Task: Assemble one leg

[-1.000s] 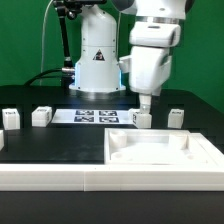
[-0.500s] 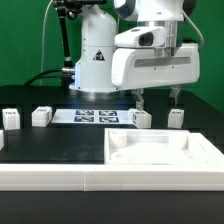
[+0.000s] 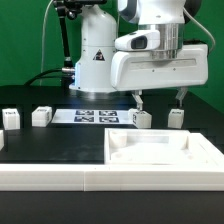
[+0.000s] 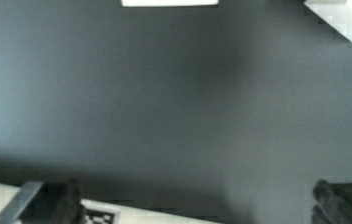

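Note:
Several small white legs with tags stand in a row on the black table: two at the exterior view's left (image 3: 10, 118) (image 3: 42, 116), one in the middle (image 3: 140, 119) and one at the right (image 3: 176, 118). My gripper (image 3: 160, 100) hangs just above the table with its jaws wide open and empty. One finger (image 3: 139, 101) is in front of the middle leg, the other (image 3: 181, 98) in front of the right leg. In the wrist view the gripper (image 4: 196, 205) frames bare table, and a tagged edge of the tray-like piece shows beside one finger (image 4: 52, 200).
The large white tray-like piece with a raised rim (image 3: 160, 150) lies in front of the legs. The marker board (image 3: 95, 115) lies flat behind, near the robot base (image 3: 97, 60). White edges show at the wrist view's border (image 4: 169, 3) (image 4: 345, 22).
The gripper has turned about a sixth of a turn since a second ago, so both spread fingers now show side by side. Over the last half second it has barely moved.

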`<state>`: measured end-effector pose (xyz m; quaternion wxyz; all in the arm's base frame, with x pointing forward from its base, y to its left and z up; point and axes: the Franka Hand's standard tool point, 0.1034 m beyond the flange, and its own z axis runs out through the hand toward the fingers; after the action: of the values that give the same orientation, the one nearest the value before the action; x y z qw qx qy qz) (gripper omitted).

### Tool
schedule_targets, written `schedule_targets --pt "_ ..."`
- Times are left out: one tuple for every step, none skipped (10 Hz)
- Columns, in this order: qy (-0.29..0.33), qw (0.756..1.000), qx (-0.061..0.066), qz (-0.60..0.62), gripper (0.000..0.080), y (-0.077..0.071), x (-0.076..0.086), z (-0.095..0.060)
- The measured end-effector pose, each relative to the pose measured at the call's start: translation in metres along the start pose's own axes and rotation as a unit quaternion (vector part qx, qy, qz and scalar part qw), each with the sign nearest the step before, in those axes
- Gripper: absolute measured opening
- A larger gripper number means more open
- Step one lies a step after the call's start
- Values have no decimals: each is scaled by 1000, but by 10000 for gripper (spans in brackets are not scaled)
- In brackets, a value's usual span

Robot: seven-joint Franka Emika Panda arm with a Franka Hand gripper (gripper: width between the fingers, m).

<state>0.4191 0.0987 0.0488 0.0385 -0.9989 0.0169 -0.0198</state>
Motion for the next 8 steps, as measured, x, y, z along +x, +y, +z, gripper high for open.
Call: schedule_targets --pt "-3 998 2 65 649 -6 -9 3" --pt "-7 994 3 106 649 -16 -14 5" --pt "-8 988 6 151 649 -21 -17 6" --pt "-10 979 8 201 649 -28 -19 7" --pt "-12 972 10 236 649 -32 -21 8" --pt "-13 966 11 257 649 -33 -22 8" --pt "-15 952 13 306 649 -34 -23 8" --pt "-14 958 14 287 649 -40 -26 8"
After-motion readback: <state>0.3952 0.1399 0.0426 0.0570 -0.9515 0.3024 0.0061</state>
